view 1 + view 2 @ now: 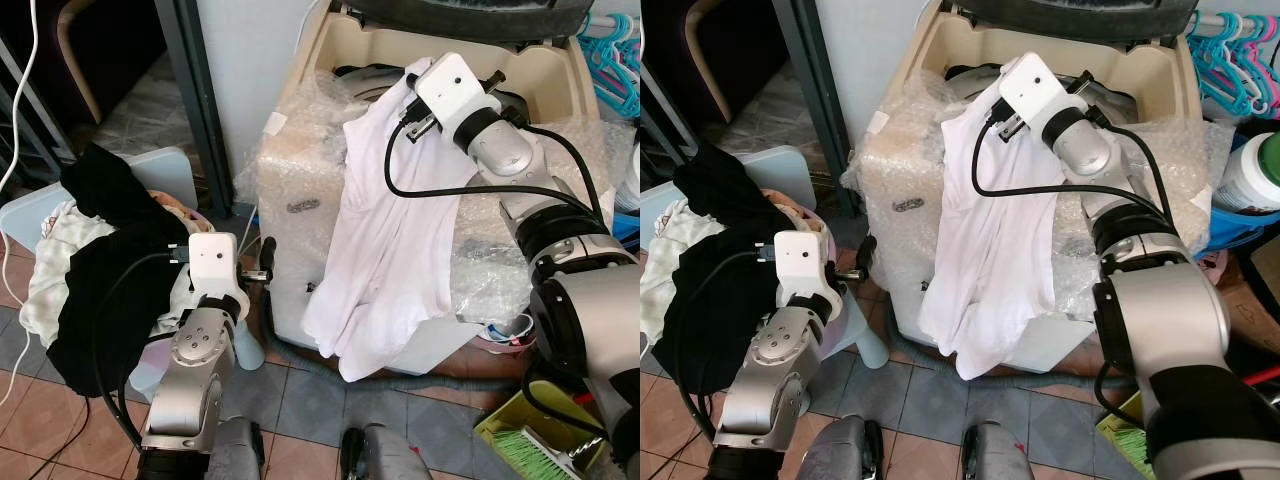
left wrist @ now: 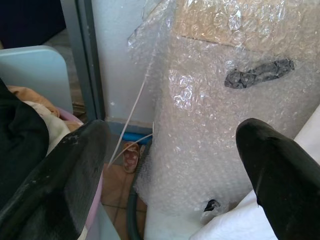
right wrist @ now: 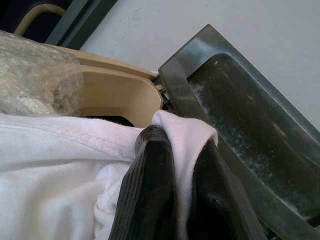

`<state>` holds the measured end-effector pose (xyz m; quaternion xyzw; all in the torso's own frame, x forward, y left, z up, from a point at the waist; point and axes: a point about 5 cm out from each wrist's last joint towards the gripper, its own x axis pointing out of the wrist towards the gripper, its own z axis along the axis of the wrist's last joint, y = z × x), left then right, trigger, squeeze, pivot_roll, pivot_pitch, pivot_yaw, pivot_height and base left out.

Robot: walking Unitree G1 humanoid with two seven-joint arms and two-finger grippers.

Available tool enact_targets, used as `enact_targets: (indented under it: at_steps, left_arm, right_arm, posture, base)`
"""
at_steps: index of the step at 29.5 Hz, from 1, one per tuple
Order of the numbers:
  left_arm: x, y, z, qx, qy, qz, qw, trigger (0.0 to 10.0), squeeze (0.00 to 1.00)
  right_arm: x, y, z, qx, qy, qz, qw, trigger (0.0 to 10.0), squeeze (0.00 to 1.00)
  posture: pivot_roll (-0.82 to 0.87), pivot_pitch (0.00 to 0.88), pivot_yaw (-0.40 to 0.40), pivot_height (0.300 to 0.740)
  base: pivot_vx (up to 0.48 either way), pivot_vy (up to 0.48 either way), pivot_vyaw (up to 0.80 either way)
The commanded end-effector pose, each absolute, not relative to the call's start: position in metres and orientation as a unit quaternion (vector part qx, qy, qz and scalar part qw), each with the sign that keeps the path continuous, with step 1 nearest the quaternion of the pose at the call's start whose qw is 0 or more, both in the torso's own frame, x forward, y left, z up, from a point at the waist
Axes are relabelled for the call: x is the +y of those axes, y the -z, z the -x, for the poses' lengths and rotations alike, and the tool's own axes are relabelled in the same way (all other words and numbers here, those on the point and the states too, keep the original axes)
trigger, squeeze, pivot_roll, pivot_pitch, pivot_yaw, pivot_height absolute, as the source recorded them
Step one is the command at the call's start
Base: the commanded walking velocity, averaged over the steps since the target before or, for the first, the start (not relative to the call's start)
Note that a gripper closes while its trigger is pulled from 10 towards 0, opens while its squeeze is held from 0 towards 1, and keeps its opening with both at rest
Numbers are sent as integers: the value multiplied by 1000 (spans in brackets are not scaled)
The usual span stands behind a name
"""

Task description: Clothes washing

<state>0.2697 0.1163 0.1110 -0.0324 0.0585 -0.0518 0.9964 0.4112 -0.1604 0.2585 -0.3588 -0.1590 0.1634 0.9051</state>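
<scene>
Most of the white garment (image 1: 385,240) hung outside the washer (image 1: 545,75), right gripper (image 3: 175,165) pinching its edge; you needed height before releasing.

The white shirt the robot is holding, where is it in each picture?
Left eye view: the white shirt hangs down the front of the bubble-wrapped washing machine, middle of the picture.
Right eye view: same drape, just left of middle.
Left wrist view: a white corner beside one finger.
Right wrist view: pinched between the right gripper fingers, by the machine's raised lid.
Shared landmark: the washing machine.
</scene>
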Motion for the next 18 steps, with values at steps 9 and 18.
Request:
enact_targets:
  at_steps: [9, 18]
  left_arm:
    - [114, -119, -268, 41, 54, 34, 997, 10000, 0]
    - [146, -128, -267, 22, -33, 28, 999, 10000, 0]
  right_arm:
    - [-172, -268, -407, -193, -143, 283, 928, 10000, 0]
    - [-189, -311, -397, -273, -110, 280, 914, 10000, 0]
  posture:
    - [38, 115, -32, 728]
    - [34, 112, -19, 728]
  base:
    - [0, 0, 0]
    - [0, 0, 325]
